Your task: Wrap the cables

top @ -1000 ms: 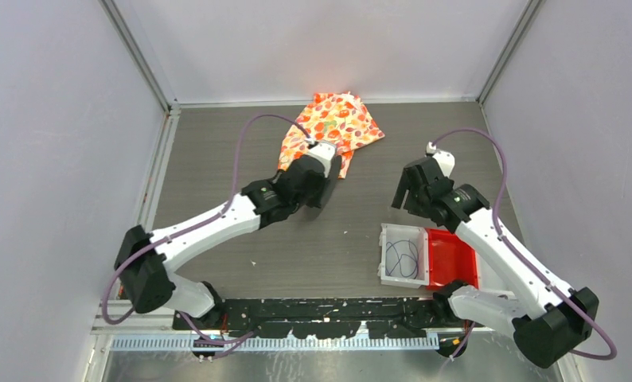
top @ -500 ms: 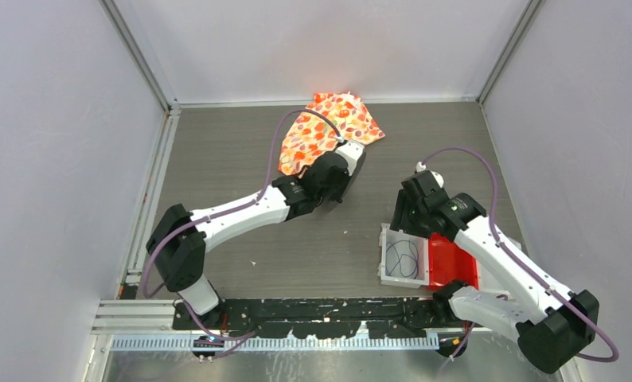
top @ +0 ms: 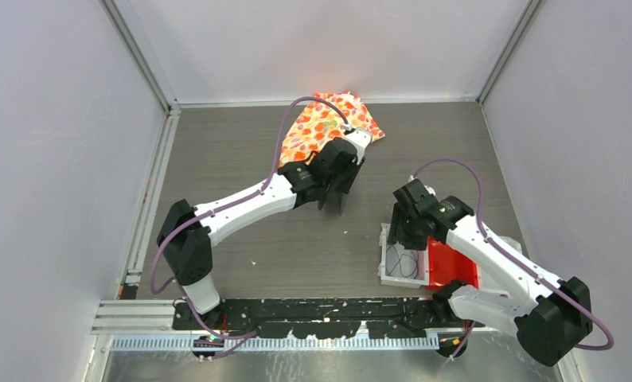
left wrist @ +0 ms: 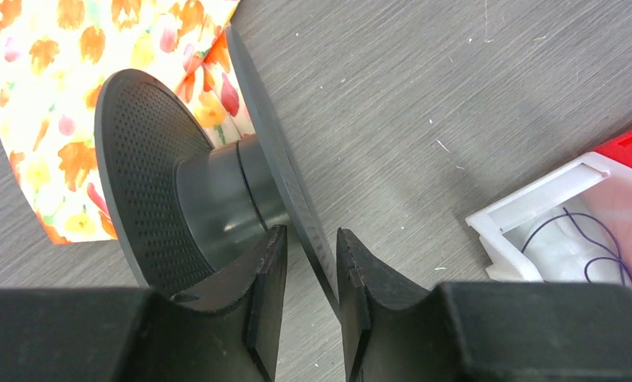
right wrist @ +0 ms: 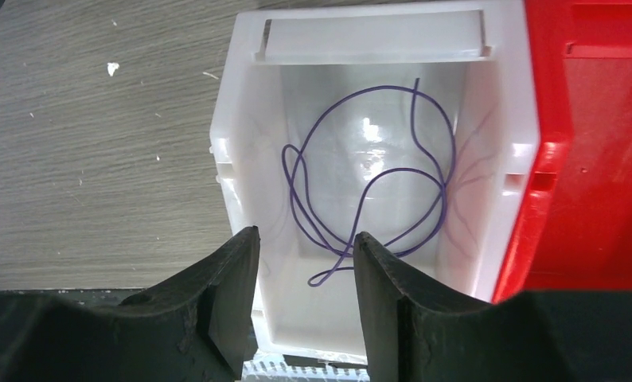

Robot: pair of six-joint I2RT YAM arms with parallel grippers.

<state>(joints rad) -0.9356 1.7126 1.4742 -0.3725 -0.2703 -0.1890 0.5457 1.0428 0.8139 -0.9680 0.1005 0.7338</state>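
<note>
The cable (right wrist: 415,99) is a thin dark wire lying in loose loops inside a white bin (right wrist: 368,36); it also shows in the top view (top: 400,259) and the left wrist view (left wrist: 583,219). My right gripper (right wrist: 306,235) is open and empty, just above the bin's far end, also seen from the top (top: 404,235). My left gripper (left wrist: 310,235) (top: 338,185) is shut on one flange of a black spool (left wrist: 146,159), held just above the table near the cloth, left of the bin.
An orange flowered cloth (top: 329,127) lies at the back centre, partly under the spool (left wrist: 50,95). A red bin (top: 452,259) sits against the white bin's right side (right wrist: 599,159). Grey walls close in three sides.
My left arm has carried the spool to the right and farther back. My right gripper has come down and nearer, from beyond the white bin to over it.
</note>
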